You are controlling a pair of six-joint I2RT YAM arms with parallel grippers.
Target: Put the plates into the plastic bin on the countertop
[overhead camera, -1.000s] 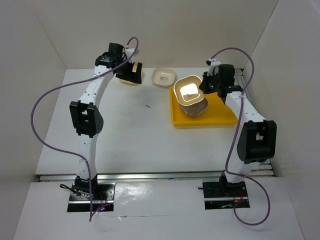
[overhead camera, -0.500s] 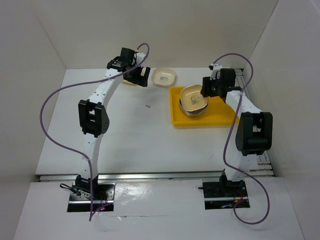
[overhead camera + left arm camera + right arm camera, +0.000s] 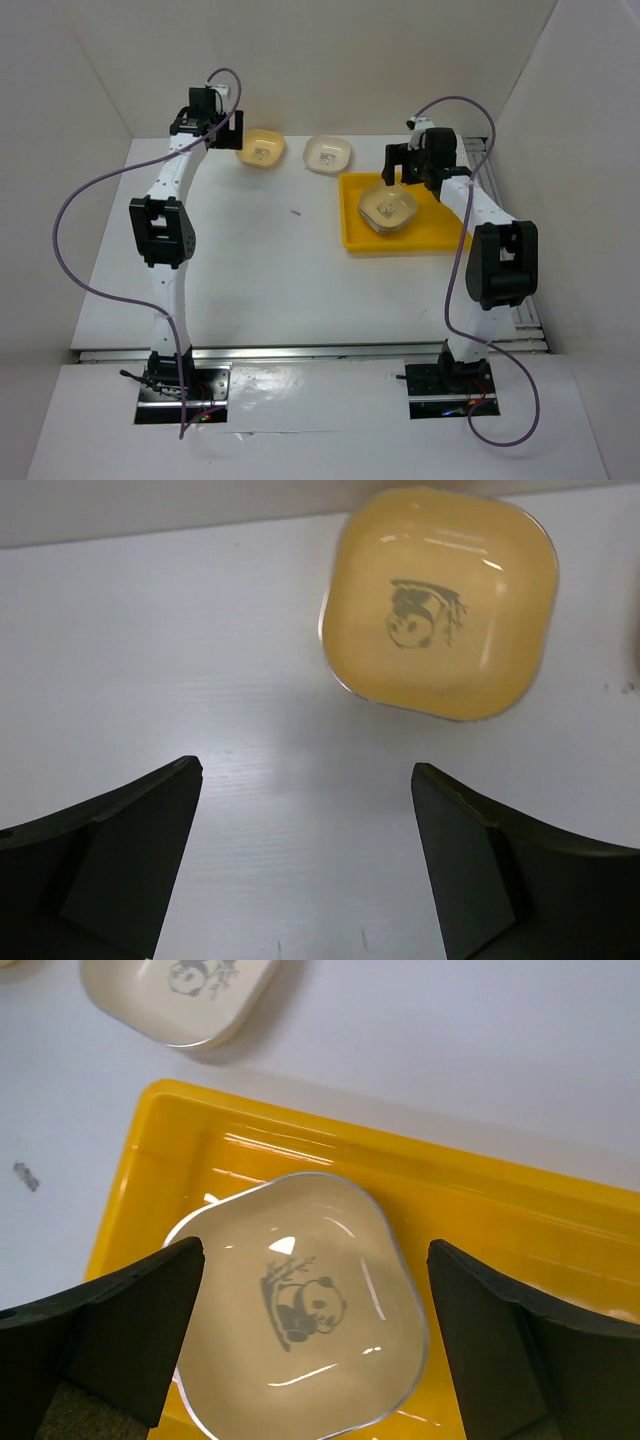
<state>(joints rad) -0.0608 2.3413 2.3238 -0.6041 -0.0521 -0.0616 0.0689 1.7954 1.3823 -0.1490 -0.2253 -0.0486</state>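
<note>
The yellow plastic bin (image 3: 440, 232) (image 3: 520, 1220) lies at the back right of the white countertop (image 3: 260, 260). A cream plate (image 3: 388, 208) (image 3: 300, 1310) with a panda mark rests in it, seemingly on top of others. Just above that plate my right gripper (image 3: 402, 180) (image 3: 315, 1250) hangs open, its fingers apart from the rim. Left of the bin, another cream plate (image 3: 328, 153) (image 3: 180, 990) and a yellow-orange plate (image 3: 261, 149) (image 3: 440, 600) sit on the countertop. My left gripper (image 3: 210, 130) (image 3: 305, 770) is open and holds nothing, short of the yellow-orange plate.
White walls enclose the countertop at the back and both sides. A small dark speck (image 3: 296, 211) marks the surface left of the bin. Purple cables loop off both arms.
My right gripper has opened and let go of the cream plate, which tipped flat into the bin. My left arm swung back to the left, uncovering the yellow-orange plate.
</note>
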